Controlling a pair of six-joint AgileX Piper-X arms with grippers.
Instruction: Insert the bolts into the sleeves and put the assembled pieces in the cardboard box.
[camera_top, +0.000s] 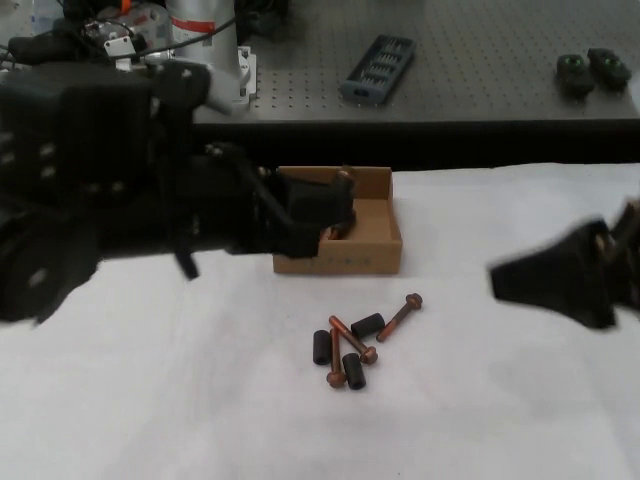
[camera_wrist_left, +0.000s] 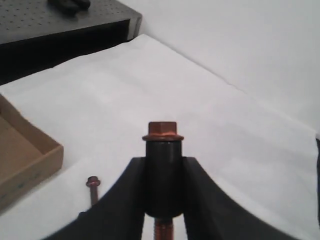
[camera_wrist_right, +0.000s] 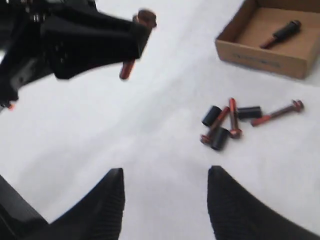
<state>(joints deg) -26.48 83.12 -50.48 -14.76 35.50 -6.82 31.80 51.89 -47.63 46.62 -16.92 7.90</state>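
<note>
My left gripper (camera_wrist_left: 163, 172) is shut on a black sleeve (camera_wrist_left: 163, 170) with a copper bolt (camera_wrist_left: 162, 131) through it. In the high view this gripper (camera_top: 340, 200) hovers over the cardboard box (camera_top: 385, 248). One assembled piece (camera_wrist_right: 282, 33) lies inside the box (camera_wrist_right: 260, 56). Loose bolts (camera_top: 398, 318) and black sleeves (camera_top: 321, 347) lie in a small pile in front of the box, also seen in the right wrist view as loose bolts (camera_wrist_right: 277, 111) and sleeves (camera_wrist_right: 211, 115). My right gripper (camera_wrist_right: 165, 197) is open and holds nothing, off to the right (camera_top: 575, 275).
A white cloth (camera_top: 480, 400) covers the table. Behind it runs a perforated metal bench with a blue-grey case (camera_top: 378, 68) and two small black parts (camera_top: 592, 70). A single bolt (camera_wrist_left: 93, 187) lies near the box corner (camera_wrist_left: 50, 155).
</note>
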